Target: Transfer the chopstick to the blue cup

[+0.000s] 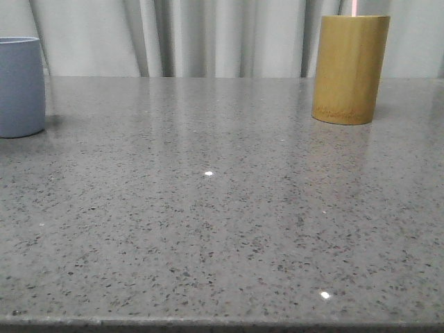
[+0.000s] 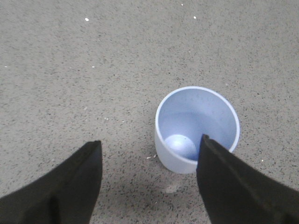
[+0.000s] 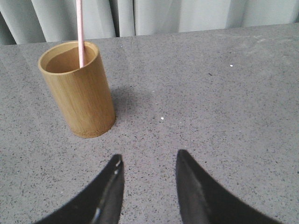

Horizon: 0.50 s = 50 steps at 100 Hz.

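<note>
I judge the pink chopstick [image 3: 80, 32] standing in the bamboo holder [image 3: 79, 88] light, stiff and slick, so my empty, parted right gripper [image 3: 148, 175] should pinch its exposed shaft above the holder's rim, while my left gripper [image 2: 148, 161] hangs wide apart over the blue cup [image 2: 196, 128].

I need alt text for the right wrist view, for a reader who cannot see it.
A pale pink chopstick stands in a yellow-brown bamboo holder on a grey speckled table. The open, empty right gripper is short of the holder, with pale curtains behind.
</note>
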Motion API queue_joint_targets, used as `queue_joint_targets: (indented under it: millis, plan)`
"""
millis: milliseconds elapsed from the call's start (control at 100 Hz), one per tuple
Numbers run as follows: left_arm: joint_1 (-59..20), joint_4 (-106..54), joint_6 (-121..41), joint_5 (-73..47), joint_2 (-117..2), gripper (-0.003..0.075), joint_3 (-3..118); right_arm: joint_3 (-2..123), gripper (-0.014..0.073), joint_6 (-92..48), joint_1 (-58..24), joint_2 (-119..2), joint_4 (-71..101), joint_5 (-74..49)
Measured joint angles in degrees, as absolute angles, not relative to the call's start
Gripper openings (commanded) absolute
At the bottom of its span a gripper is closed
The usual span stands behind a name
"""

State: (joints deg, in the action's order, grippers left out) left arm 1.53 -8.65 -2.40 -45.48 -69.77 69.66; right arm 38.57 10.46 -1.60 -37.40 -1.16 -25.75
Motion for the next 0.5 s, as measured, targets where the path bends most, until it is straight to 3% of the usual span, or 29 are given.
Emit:
queue_joint_targets:
  millis: [500]
  plan:
    - [1.5, -10.4, -3.2, -59.2, -88.2, 0.0432, 86.1, 38.6, 0.0297, 10.4, -1.6, -37.4, -1.2, -24.7]
